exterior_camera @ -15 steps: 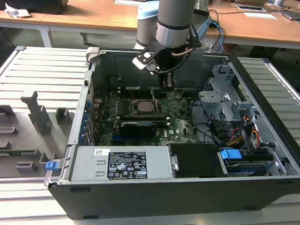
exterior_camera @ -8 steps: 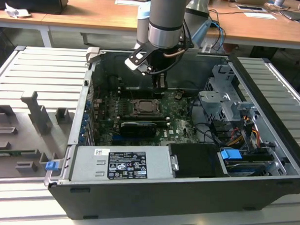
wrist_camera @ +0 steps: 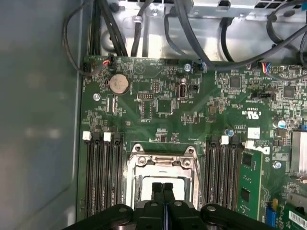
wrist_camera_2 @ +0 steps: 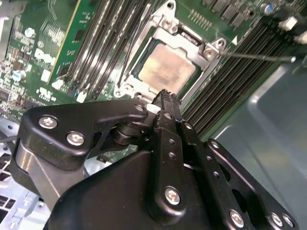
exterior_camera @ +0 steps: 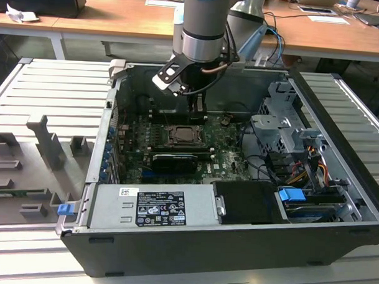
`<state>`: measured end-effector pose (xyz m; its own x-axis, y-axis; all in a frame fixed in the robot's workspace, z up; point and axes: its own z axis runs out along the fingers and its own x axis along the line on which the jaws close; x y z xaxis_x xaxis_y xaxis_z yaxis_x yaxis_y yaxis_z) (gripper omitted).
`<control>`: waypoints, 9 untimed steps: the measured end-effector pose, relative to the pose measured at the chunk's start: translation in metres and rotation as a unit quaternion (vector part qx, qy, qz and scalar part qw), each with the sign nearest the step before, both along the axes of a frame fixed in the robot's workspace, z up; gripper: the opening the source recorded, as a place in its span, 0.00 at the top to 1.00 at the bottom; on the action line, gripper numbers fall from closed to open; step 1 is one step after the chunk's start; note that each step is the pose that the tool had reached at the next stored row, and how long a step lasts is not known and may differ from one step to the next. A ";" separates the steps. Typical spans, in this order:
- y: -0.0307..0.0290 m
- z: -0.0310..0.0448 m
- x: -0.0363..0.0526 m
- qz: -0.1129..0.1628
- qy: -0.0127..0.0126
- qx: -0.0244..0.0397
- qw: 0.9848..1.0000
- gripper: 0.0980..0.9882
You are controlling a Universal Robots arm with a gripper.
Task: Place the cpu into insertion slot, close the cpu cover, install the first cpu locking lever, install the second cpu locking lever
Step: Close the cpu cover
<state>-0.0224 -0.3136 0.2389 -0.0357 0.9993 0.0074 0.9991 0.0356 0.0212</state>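
The cpu (wrist_camera_2: 168, 69), pale beige-faced, lies in the insertion slot (exterior_camera: 183, 137) on the green motherboard. The silver cpu cover (wrist_camera_2: 165, 24) lies flat around it, its cut-out framing the chip; it is also seen in the first wrist view as the cpu cover (wrist_camera: 163, 160). A thin wire locking lever (wrist_camera_2: 259, 57) sticks out sideways from one socket corner, and another lever (wrist_camera_2: 128, 48) runs along the opposite side. My gripper (wrist_camera: 163, 188) hovers just above the socket's edge, its black fingers pressed together with nothing between them. In the exterior view the gripper (exterior_camera: 197, 111) hangs over the slot's far side.
Long black memory slots (wrist_camera: 103, 177) flank the socket on both sides. A black graphics card (exterior_camera: 173, 160) lies in front of it in the exterior view. Case walls, a drive cage (exterior_camera: 283, 130) with cables and the power supply (exterior_camera: 153, 209) surround the board.
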 end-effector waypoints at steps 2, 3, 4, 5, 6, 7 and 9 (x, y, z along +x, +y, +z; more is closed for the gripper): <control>0.0000 -0.0012 -0.0062 0.000 0.000 0.000 1.000 0.99; 0.0000 -0.0014 -0.0073 0.000 0.000 0.000 1.000 0.99; 0.0000 -0.0015 -0.0077 0.000 0.000 0.001 1.000 0.99; 0.0000 -0.0017 -0.0081 0.000 0.000 0.001 1.000 0.99; 0.0000 -0.0018 -0.0084 0.000 0.000 0.001 1.000 0.99; 0.0000 -0.0018 -0.0088 0.000 0.000 0.002 1.000 0.99; 0.0000 -0.0019 -0.0100 0.000 0.000 0.002 1.000 0.99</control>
<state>-0.0324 -0.3136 0.2369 -0.0358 0.9993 0.0122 0.9991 0.0355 0.0215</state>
